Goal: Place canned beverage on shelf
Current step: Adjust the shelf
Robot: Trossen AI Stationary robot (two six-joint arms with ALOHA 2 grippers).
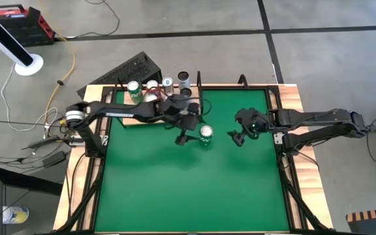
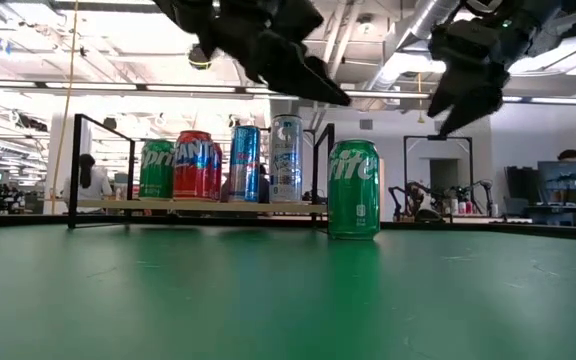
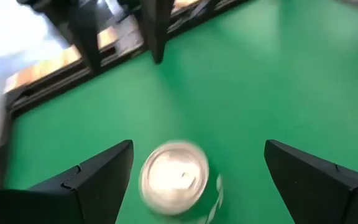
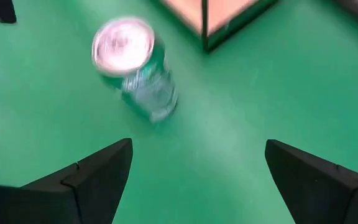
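1. Green can [image 1: 205, 133] stands upright on the green table [image 1: 194, 196], long axis vertical, silver lid with pull-tab up. It is well short of the shelf [image 1: 124, 118], alone on the open mat.
2. Left gripper [image 1: 189, 134] hangs above and just beside the can, on the can's left in the high view. Fingers spread wide, holding nothing. Left wrist view has the can [image 3: 178, 180] between the two dark fingers [image 3: 86, 183], offset toward one of them, not touching either.
3. Right gripper [image 1: 238, 136] also open and empty, near the can on the opposite side but farther off. Right wrist view shows the can [image 4: 137, 68] ahead of its fingers, not between them.
4. Judgement: left arm is nearer and already hangs open above and beside the can, so it is the likely picker. Move needs a drop straight down along the can's axis, fingers closing on the side wall.
5. Materials: can is thin smooth metal, a cylinder, printed green, likely slick and easy to dent or tip. Table cover is matte green, flat.
6. Shelf is a pale wood board with thin black metal posts, at the table's far left. More than four upright cans [image 2: 230, 163] already stand on it in two rows, the front ones green, red, blue, pale.
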